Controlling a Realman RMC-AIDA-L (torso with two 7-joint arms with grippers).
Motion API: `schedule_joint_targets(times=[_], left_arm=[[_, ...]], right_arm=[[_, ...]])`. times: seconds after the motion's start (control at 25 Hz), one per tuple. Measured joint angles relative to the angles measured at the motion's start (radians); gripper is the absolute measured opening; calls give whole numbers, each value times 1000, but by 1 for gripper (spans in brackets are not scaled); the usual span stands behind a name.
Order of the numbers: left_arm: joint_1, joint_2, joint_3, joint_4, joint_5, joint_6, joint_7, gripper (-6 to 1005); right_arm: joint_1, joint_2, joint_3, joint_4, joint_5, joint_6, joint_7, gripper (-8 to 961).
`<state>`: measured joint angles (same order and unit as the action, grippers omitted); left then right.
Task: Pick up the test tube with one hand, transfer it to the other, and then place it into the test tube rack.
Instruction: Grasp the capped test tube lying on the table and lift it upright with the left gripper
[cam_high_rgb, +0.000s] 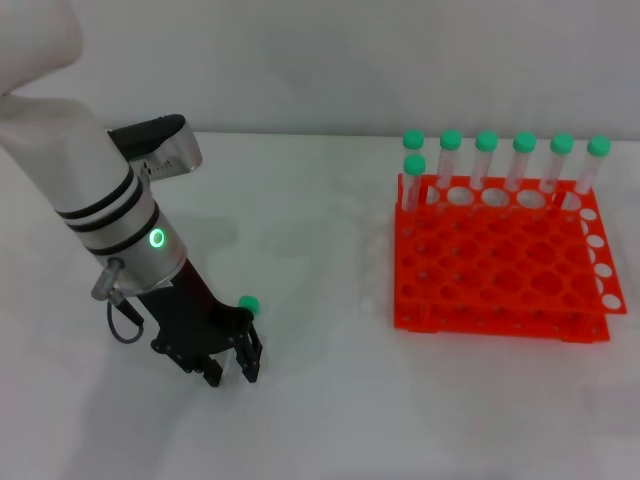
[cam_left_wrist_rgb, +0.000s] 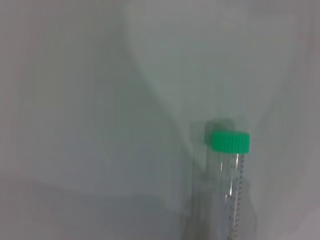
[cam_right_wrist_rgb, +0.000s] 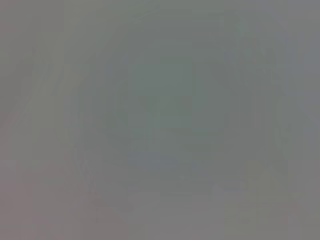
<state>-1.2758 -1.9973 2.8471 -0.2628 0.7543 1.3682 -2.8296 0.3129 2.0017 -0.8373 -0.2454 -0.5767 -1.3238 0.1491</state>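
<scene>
The test tube lies on the white table. Only its green cap (cam_high_rgb: 249, 304) shows in the head view, and the rest is hidden under my left gripper. In the left wrist view the clear tube (cam_left_wrist_rgb: 231, 185) with its green cap is seen close up, just above its shadow on the table. My left gripper (cam_high_rgb: 231, 371), black on the arm with the green ring, is low over the tube with its fingers apart. The orange-red test tube rack (cam_high_rgb: 500, 270) stands to the right, well away from the gripper. My right gripper is out of view.
Several green-capped tubes (cam_high_rgb: 486, 165) stand upright in the rack's back row, and one more (cam_high_rgb: 414, 180) stands at its back left corner. White table (cam_high_rgb: 330, 250) lies between the left gripper and the rack. The right wrist view shows only flat grey.
</scene>
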Motion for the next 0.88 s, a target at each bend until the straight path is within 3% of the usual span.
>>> schedule_joint_targets(times=[0.88], left_arm=[[16, -2, 0, 10, 22, -11, -4, 336]], right_arm=[[0, 2, -3, 0, 0, -7, 0, 664]])
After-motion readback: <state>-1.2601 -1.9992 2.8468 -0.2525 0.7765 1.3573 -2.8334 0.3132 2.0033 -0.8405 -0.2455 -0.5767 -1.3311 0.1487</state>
